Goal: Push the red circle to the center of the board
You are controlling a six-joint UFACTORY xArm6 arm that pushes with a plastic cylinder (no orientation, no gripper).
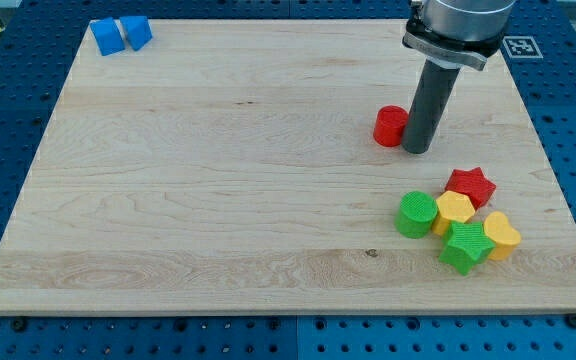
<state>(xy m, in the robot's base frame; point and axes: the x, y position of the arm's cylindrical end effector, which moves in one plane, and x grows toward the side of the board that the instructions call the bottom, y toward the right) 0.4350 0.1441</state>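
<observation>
Red circle [391, 125] sits well toward the view's right of the wooden board's [218, 200] center, my tip [417, 150] touching its right side; nearly the whole leftward push remains.

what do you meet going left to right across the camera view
blue blocks → red circle → my tip, touching the circle's right side → green circle → cluster at the view's right: yellow block, green star, red star, yellow heart

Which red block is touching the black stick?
The red circle, alone near the view's top right, sits against my tip on its left. The red star lies lower, in the cluster, away from my tip.
</observation>
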